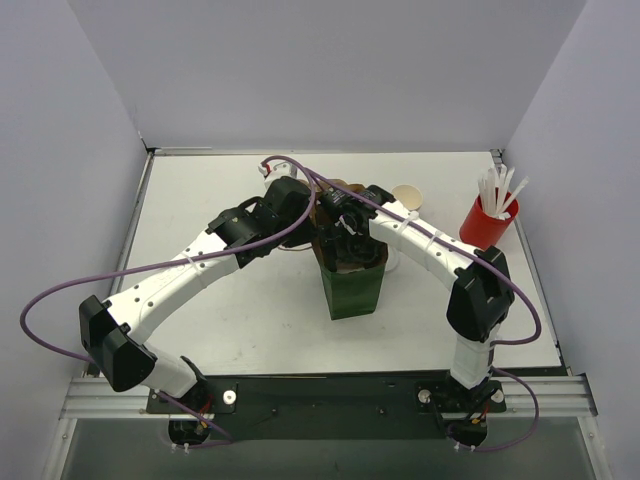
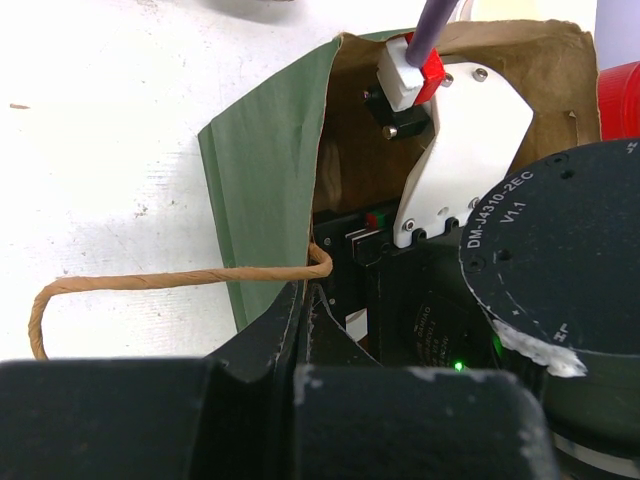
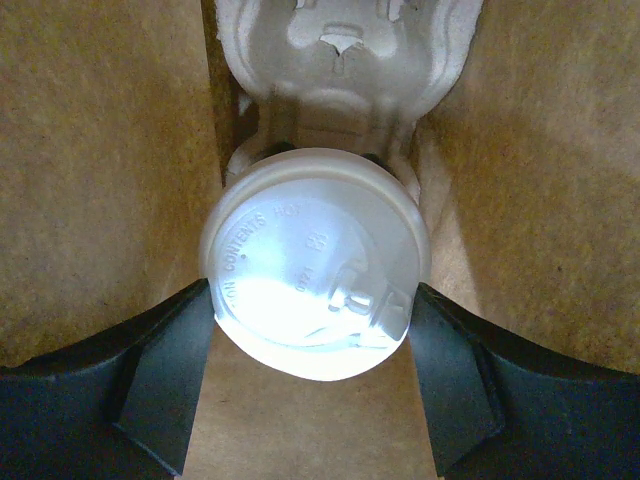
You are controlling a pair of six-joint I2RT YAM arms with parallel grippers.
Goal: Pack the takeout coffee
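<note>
Right wrist view: the right end effector [image 3: 312, 298] pinches a lidded cup [image 3: 315, 250] inside the bag [image 3: 90, 180], above the carrier [image 3: 345, 60]. Thin paper walls probably crush easily, so grip gently below the lid. The left end effector [image 2: 305, 310] looks pressed together on the bag's rim.

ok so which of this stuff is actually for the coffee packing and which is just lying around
For the job: lidded cup in right gripper; pulp carrier; green bag, rim pinched by left gripper; round whitish top, possibly a second cup.
Lying about: red cup of white sticks.
</note>
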